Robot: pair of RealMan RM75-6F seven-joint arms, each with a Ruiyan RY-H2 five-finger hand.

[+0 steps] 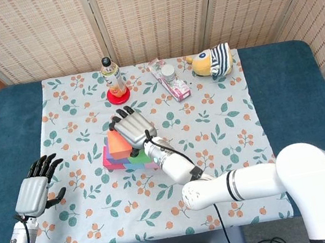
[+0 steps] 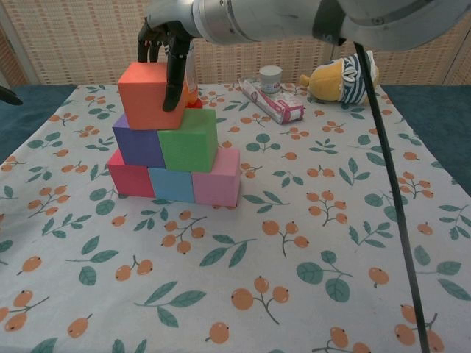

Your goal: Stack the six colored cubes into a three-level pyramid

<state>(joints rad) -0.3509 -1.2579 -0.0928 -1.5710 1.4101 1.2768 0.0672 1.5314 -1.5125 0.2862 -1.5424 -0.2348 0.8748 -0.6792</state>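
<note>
Floral-cloth worktop [image 2: 309, 220] | right robot hand [image 1: 131, 127] clasps orange foam-like cube [image 2: 149, 94] atop pyramid; likely light, grip opposite faces | left robot hand [image 1: 36, 191] spread, empty
</note>
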